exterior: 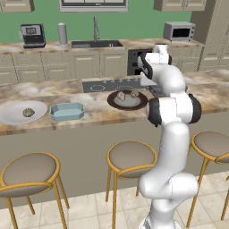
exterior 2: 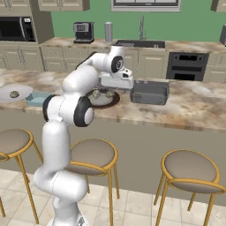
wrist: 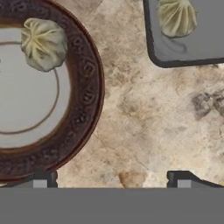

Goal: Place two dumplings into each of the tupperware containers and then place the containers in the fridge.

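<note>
Two-finger gripper (wrist: 112, 178): jaws spread wide, empty, over bare marbled beige stone counter (wrist: 144, 118). Beside one fingertip: round dark-brown-rimmed plate (wrist: 89, 100) bearing a tan pleated dumpling (wrist: 43, 43). Ahead of the other: dark grey rectangular tupperware tub (wrist: 192, 48) containing a second dumpling (wrist: 177, 17).

On counter (exterior: 188, 96): brown plate (exterior: 112, 100) as reference, holding two dumplings (exterior: 121, 95). Left of it, blue container (exterior: 67, 112), then white plate (exterior: 13, 114) with one dumpling (exterior: 28, 112). Right of it, grey container (exterior 2: 150, 93) holding one dumpling (wrist: 177, 17).
</note>
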Tool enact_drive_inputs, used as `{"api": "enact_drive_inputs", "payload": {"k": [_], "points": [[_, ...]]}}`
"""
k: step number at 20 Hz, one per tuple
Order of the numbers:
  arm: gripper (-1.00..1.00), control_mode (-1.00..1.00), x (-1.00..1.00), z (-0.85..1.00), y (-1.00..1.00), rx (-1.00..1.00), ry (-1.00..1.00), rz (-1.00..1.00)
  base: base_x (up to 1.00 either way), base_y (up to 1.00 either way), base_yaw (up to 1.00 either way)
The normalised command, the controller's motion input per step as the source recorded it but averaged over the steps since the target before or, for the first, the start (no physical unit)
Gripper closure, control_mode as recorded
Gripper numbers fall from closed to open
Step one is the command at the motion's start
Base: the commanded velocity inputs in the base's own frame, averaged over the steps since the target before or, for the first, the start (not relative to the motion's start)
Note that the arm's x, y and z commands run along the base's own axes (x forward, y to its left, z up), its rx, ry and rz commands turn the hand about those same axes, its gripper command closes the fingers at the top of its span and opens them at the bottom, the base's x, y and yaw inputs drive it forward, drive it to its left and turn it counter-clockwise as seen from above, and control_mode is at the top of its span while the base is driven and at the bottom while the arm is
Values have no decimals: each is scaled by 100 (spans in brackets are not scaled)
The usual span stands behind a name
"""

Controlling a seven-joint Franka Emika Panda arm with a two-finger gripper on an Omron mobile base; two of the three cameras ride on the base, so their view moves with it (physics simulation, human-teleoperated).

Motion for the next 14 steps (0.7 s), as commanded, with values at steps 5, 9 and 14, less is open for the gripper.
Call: {"api": "enact_drive_inputs", "payload": {"k": [5,9,14], "points": [[-100,-100,-47,39,81,-2,-16,0,0,0,0],[-100,-100,-4,1,75,-2,-1,0,0,0,0],[-100,-100,25,0,51,0,0,0,0,0,0]]}}
